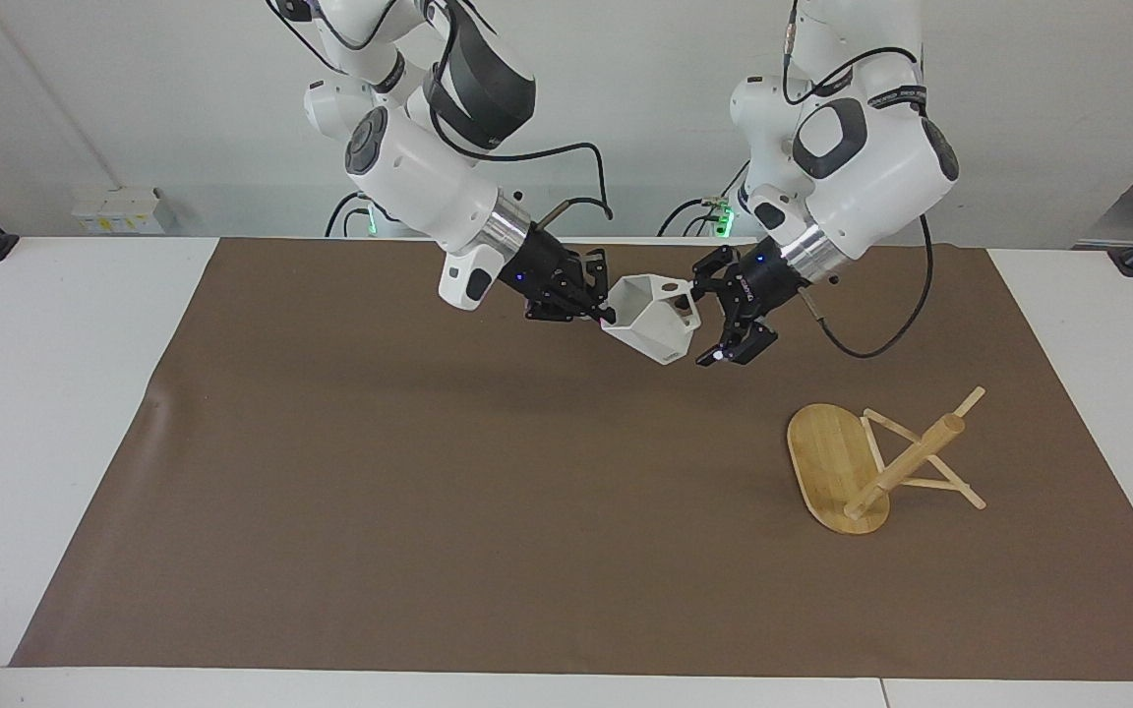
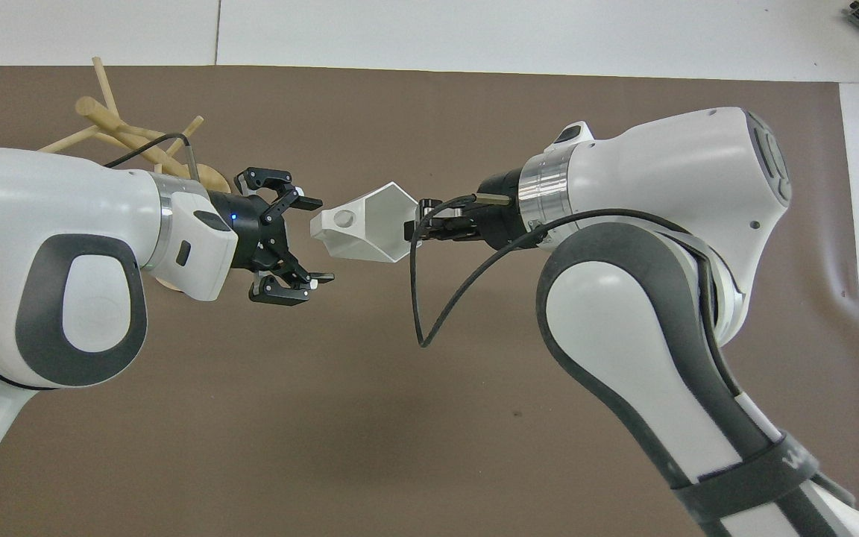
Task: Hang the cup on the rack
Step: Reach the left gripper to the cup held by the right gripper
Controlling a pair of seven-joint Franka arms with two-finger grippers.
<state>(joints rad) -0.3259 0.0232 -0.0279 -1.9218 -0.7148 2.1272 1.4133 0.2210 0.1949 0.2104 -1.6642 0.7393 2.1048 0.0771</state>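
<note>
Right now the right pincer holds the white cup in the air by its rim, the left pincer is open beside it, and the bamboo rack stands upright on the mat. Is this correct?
Yes. The rack stands upright: in the facing view it stands with its post up and its oval base flat on the mat. The rest holds too: the right pincer holds the cup by its rim, and the left pincer is open beside it.

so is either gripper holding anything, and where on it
The right gripper holds the cup by its rim wall, up in the air. The left gripper is open beside the cup, holding nothing.
</note>
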